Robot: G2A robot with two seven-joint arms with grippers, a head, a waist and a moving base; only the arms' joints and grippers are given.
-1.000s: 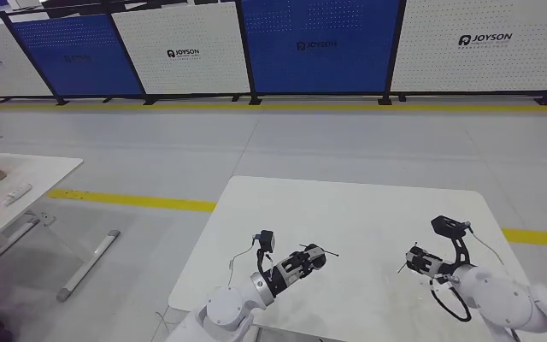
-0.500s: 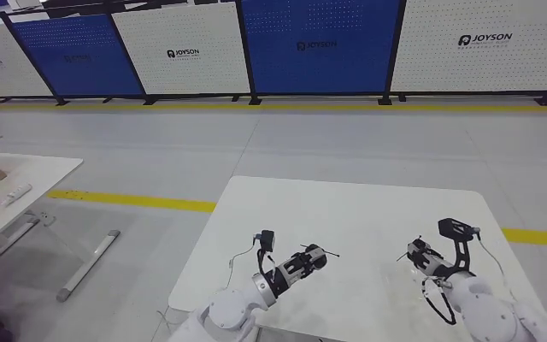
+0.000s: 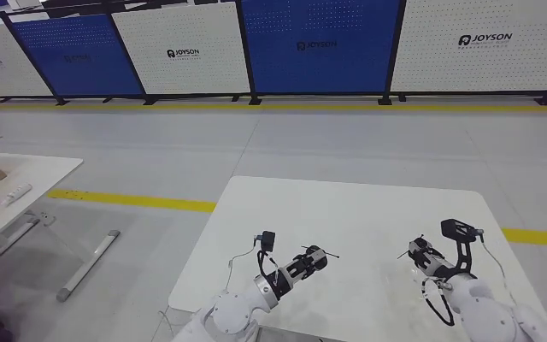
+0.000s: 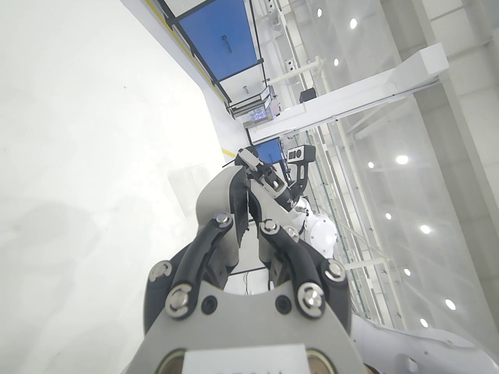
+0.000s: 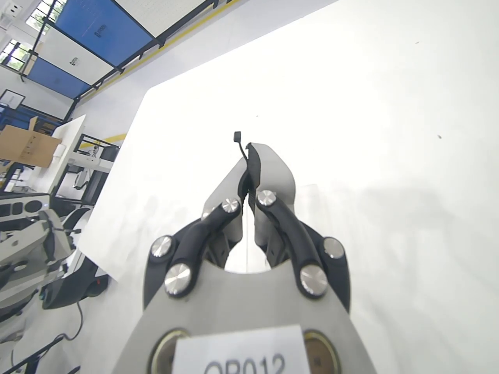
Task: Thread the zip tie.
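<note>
Black plastic zip tie [image 5: 237,136] is pinched in your right gripper [image 5: 248,157] above the white table [image 5: 351,118]; left gripper [image 4: 244,192] is pressed together.

Far beyond the tips of the right gripper [image 5: 248,159], each white panel [image 3: 470,47] and blue panel [image 3: 318,44] carries one small logo with a short wordmark. At that gripper's base sits a white label [image 5: 238,348] with large dark characters, their lower halves cut off.
</note>
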